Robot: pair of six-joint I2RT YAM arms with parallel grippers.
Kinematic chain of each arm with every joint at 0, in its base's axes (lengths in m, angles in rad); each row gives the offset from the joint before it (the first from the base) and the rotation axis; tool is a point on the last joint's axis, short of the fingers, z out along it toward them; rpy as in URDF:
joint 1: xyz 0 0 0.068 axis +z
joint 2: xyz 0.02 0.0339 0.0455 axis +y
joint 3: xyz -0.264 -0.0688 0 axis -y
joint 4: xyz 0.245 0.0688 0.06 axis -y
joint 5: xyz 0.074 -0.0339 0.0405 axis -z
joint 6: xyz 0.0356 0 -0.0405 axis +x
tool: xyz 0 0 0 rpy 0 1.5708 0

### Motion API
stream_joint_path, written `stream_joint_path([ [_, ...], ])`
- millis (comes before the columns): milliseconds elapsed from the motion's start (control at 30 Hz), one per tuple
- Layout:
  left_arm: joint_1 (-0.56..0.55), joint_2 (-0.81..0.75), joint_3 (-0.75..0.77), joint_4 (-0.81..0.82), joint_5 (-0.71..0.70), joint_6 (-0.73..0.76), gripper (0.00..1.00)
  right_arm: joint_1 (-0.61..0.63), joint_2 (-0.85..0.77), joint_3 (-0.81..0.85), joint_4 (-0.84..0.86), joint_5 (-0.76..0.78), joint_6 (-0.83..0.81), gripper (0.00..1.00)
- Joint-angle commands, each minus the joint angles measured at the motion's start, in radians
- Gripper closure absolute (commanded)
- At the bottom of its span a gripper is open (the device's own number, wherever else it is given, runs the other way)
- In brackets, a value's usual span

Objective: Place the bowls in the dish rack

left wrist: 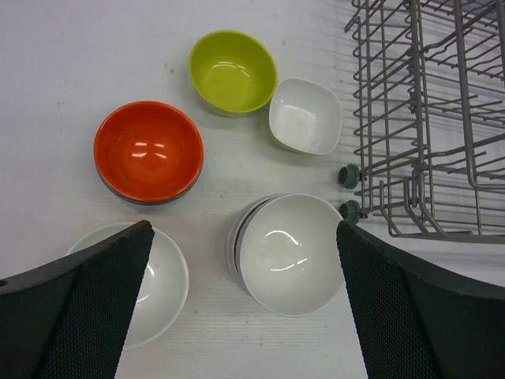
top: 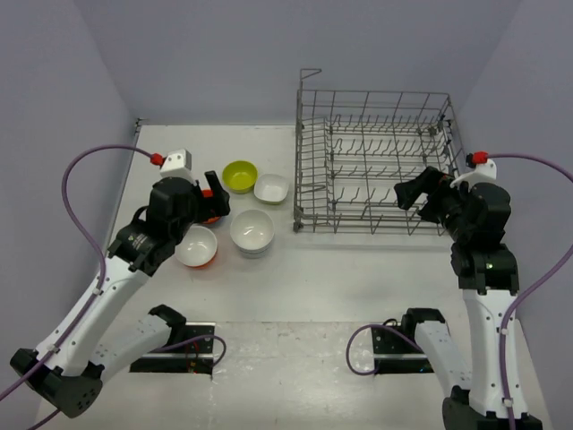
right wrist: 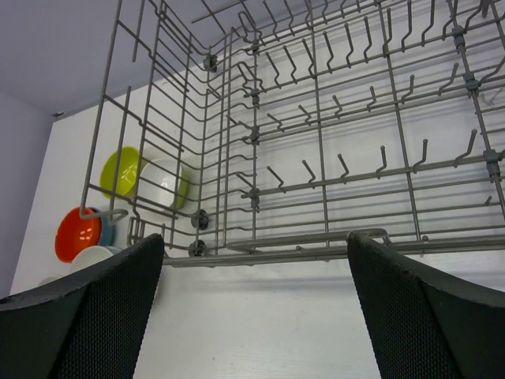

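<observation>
From above: large grey wire dish rack (top: 376, 161) far right on white table (top: 313, 278); yellow-green round bowl (top: 239, 176), white squarish bowl (top: 271, 188), white round bowl (top: 252, 231) and white-lined orange bowl (top: 196, 246) clustered left of it, left gripper (top: 213, 204) above them, right gripper (top: 407, 193) at rack's near side

Left wrist: fingers spread wide, empty, over white round bowl; glossy orange bowl (left wrist: 148, 150) beside it

Right wrist: fingers wide apart, empty, facing rack

Reads as a robotics lab test cell rather than a home kitchen. Boxed in by plain lavender partition walls (top: 224, 54) along the top and both sides of the overhead frame. White table (top: 295, 287) with two white robot arms (top: 116, 278) bolted to black base plates (top: 179, 356) at the bottom edge. Purple cables (top: 64, 188) looping at far left and far right. Dish rack (top: 376, 161) at upper right and bowls (top: 240, 175) at centre left, set out on the bare tabletop as props.
</observation>
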Motion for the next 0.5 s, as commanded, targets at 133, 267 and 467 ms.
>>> stream_joint_path([
  [133, 0.008, 0.040, -0.028, 0.057, 0.032, 0.019, 0.00, -0.001, -0.031, -0.018, 0.067, -0.066, 0.008, 0.01],
  [267, 0.006, 0.116, -0.052, 0.063, 0.075, 0.039, 0.00, -0.001, -0.031, -0.035, 0.075, -0.082, 0.006, 0.01],
  [467, 0.004, 0.237, -0.065, 0.085, 0.078, 0.066, 0.00, -0.001, -0.022, -0.032, 0.046, -0.076, -0.001, 0.01],
])
